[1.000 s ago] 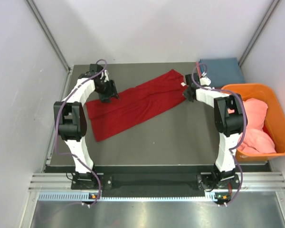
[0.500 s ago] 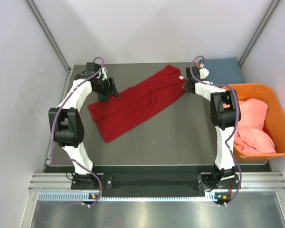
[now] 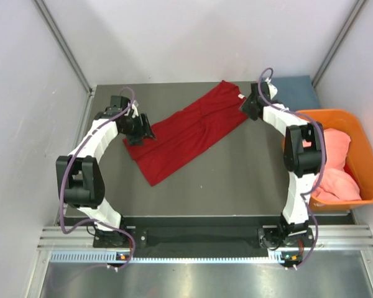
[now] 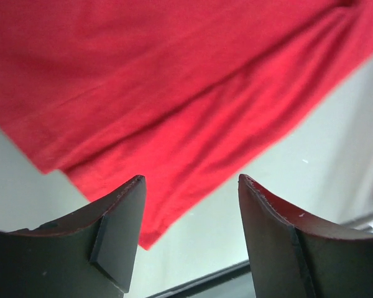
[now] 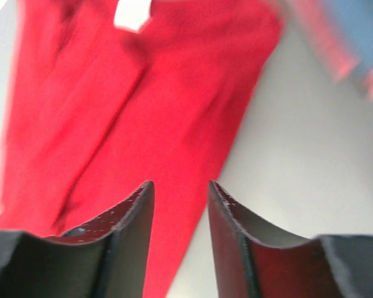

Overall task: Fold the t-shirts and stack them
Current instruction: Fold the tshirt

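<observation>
A dark grey table stands inside a booth of plain white walls that are joined by slim metal posts in the far corners, and along its near edge runs an aluminium rail, with a shiny metal surface below it, all under soft even light.

Left arm bowed outward; left gripper low over the left end of the red t-shirt, jaws apart, nothing between. Right arm stretched forward; right gripper at the shirt's far-right corner, jaws parted, empty.
</observation>
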Controlling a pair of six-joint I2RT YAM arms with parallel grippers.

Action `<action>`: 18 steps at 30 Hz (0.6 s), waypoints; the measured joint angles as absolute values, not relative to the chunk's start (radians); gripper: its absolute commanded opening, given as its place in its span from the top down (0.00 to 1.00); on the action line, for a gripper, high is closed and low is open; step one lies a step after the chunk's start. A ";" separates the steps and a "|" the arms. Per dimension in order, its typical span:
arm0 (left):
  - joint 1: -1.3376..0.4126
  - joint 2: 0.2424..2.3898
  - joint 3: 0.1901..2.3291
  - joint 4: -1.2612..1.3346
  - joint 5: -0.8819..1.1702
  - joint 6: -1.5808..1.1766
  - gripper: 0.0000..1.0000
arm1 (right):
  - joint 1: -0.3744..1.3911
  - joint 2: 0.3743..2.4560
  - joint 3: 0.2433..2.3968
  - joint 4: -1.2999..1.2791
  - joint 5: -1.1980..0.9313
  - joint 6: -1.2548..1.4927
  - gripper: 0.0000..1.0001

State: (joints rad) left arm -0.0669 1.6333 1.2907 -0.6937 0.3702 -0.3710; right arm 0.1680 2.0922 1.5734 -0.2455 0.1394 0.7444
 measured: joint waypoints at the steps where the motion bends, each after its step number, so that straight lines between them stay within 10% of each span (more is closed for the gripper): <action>1: -0.066 1.641 1.288 -0.696 0.348 -0.370 0.34 | 0.189 2.059 1.552 -0.262 0.138 0.749 0.57; 18: 0.105 1.457 1.208 -0.603 0.184 -0.427 0.30 | 0.944 1.837 1.144 -0.200 0.146 1.295 0.60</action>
State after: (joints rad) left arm 0.1047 1.4567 1.2079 -0.6033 0.1841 -0.4274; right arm 0.9436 1.8370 1.1439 -0.2005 0.1459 1.2953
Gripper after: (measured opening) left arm 0.701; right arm 0.406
